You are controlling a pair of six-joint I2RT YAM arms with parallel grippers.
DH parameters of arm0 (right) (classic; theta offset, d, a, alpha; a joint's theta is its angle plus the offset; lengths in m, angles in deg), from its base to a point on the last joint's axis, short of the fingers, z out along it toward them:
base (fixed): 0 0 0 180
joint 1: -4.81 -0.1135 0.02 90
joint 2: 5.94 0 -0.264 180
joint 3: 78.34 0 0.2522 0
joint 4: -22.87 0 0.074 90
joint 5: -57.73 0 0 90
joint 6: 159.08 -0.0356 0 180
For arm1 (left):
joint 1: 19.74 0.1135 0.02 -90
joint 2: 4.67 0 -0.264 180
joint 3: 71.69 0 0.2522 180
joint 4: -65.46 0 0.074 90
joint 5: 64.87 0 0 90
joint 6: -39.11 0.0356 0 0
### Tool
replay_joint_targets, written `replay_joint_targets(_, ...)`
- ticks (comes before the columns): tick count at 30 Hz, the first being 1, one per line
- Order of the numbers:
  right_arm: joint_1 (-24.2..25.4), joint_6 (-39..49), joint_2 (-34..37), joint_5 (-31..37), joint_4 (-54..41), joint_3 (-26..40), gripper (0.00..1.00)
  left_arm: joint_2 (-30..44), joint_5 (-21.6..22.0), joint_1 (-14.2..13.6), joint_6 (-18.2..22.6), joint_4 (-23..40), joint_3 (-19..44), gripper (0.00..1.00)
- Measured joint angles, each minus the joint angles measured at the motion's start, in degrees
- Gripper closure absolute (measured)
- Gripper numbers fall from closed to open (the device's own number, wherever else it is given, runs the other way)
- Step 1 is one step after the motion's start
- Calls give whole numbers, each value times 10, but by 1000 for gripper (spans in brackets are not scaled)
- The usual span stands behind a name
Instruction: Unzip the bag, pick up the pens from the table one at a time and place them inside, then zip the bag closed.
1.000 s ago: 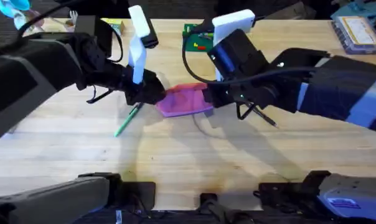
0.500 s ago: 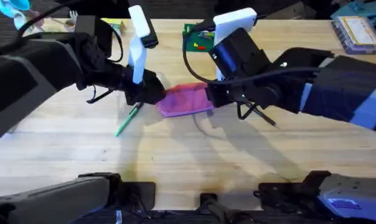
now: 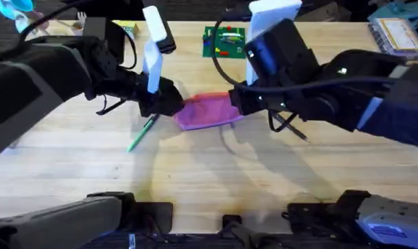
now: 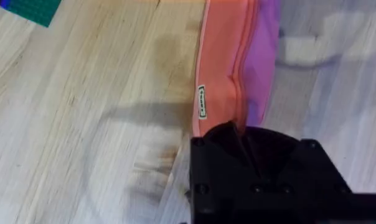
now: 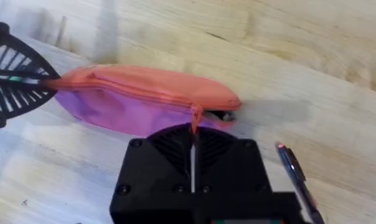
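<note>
Here the bag [image 3: 207, 112] hangs above the desk [image 3: 195, 173], gripped at each end: the left claw [image 3: 173, 105] is clamped on its left end, the right claw [image 5: 193, 134] seemingly pinched on the red pull [image 5: 195, 114]. The green pen [image 3: 142, 133] rests near the left claw; the dark pen [image 5: 295, 171] lies just beside the right one.

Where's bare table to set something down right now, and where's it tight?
Free: the wide strip of table between the bag and the arm bases. Crowded: around the bag, where the left tool and right tool hold its ends, with the green pen and black pen beside them.
</note>
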Motion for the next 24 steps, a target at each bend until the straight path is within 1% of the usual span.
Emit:
replay_joint_targets(16, -6, 0, -3, -24, 14, 0, 972, 0, 0, 0, 0, 0, 0, 959)
replay_joint_targets(24, -6, 0, -3, -47, 25, 0, 971, 0, 0, 0, 0, 2, 0, 959)
